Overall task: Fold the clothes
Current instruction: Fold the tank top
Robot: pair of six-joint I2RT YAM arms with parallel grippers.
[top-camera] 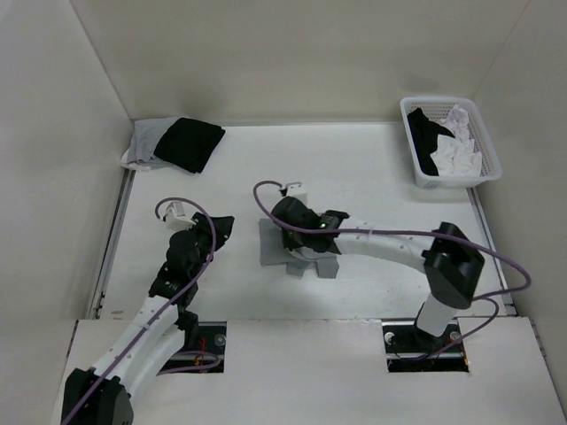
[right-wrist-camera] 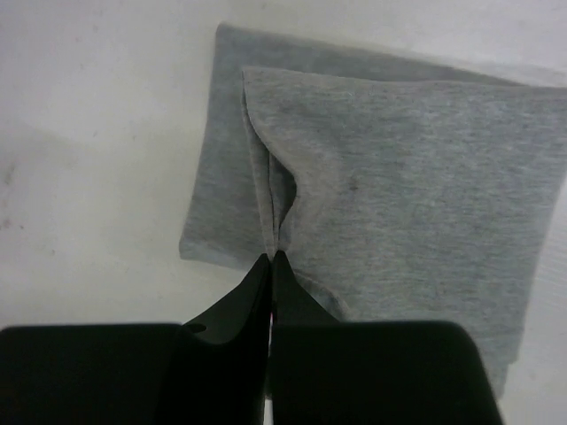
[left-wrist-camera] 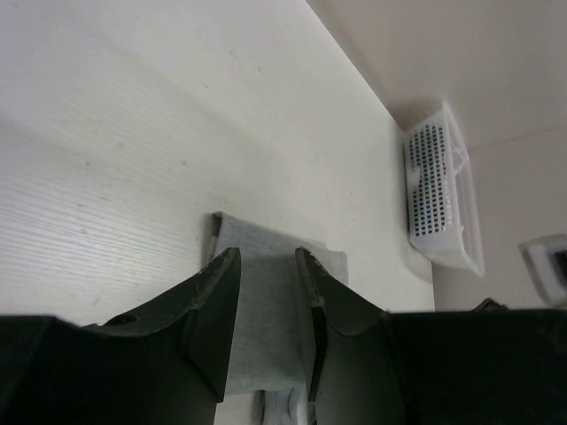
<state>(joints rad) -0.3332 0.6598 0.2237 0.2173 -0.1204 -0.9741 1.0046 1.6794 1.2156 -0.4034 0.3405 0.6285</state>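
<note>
Right wrist view: the right gripper (right-wrist-camera: 273,258) is seen with its black fingers pressed together, and a raised crease of the grey top (right-wrist-camera: 399,177) is pinched at their tips. The fabric is a fine heathered knit, laid as a rough rectangle in two overlapping layers. A curved hem edge runs up from the pinch toward 12 o'clock. The white, faintly grained table (right-wrist-camera: 89,133) is exposed at 9 o'clock of the garment.

Left wrist view: the left gripper (left-wrist-camera: 266,261) is held with its jaws spread and nothing is gripped. The grey top (left-wrist-camera: 266,310) is visible through the gap, flat on the table (left-wrist-camera: 133,106).

Top external view: the grey top (top-camera: 297,257) is recorded near the table centre, partly covered by the right gripper (top-camera: 301,223). The left gripper (top-camera: 217,228) is at 9 o'clock of it, apart from the cloth. A folded black garment (top-camera: 193,142) is stacked on light grey fabric (top-camera: 146,146) at 10 o'clock. A white perforated plastic basket (top-camera: 443,100) at 2 o'clock holds crumpled white cloth (top-camera: 459,150) and black cloth (top-camera: 427,133).
</note>
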